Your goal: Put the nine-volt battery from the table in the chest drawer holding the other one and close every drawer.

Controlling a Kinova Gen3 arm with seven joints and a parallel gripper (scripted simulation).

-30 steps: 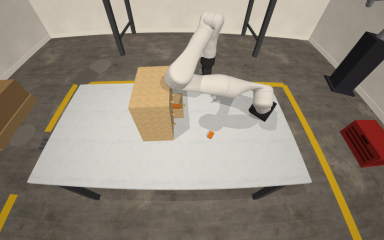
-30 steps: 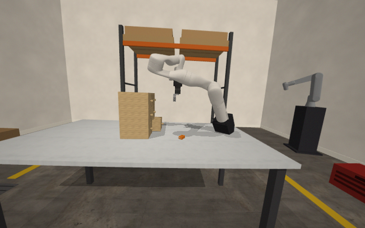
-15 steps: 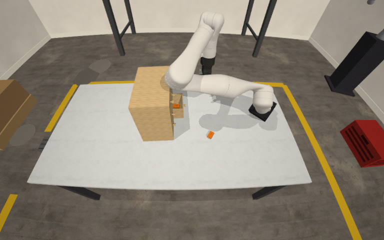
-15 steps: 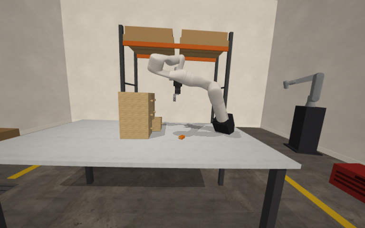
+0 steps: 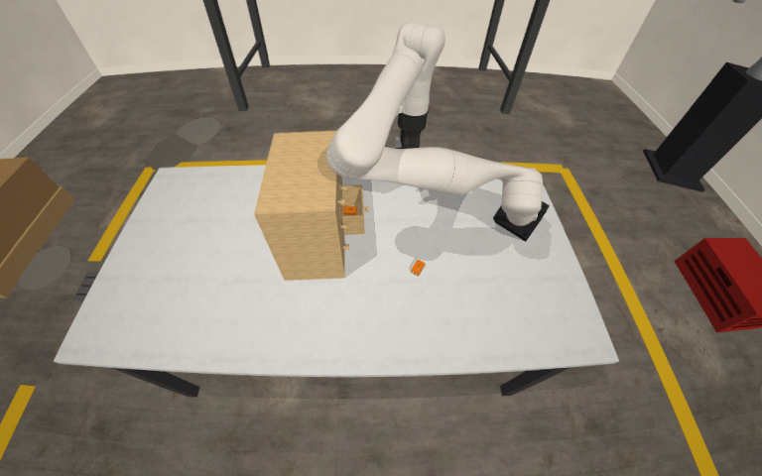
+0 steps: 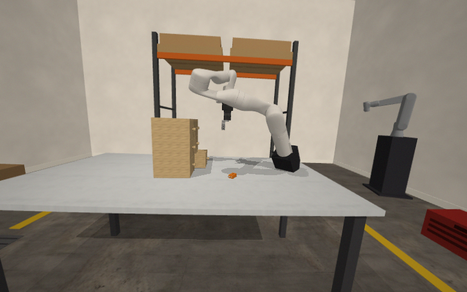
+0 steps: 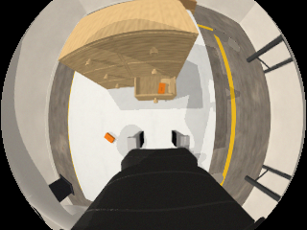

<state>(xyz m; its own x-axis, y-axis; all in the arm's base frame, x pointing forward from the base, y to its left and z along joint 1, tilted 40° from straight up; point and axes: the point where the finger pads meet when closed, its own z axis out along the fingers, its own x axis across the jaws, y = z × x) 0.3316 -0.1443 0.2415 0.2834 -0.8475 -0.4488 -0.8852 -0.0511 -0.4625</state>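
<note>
White arm (image 5: pixel 427 171) of rounded, tube-like links with faint seam lines, black wrist section, dark gripper (image 6: pixel 223 126) with pale fingertips, black angular base (image 5: pixel 540 214)

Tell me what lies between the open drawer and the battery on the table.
Nothing: in the top view, only bare table and shadow separate the open drawer from the loose battery.

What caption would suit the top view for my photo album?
White arm above a wooden chest; one drawer out, showing an orange battery; its twin lies on the table.
</note>
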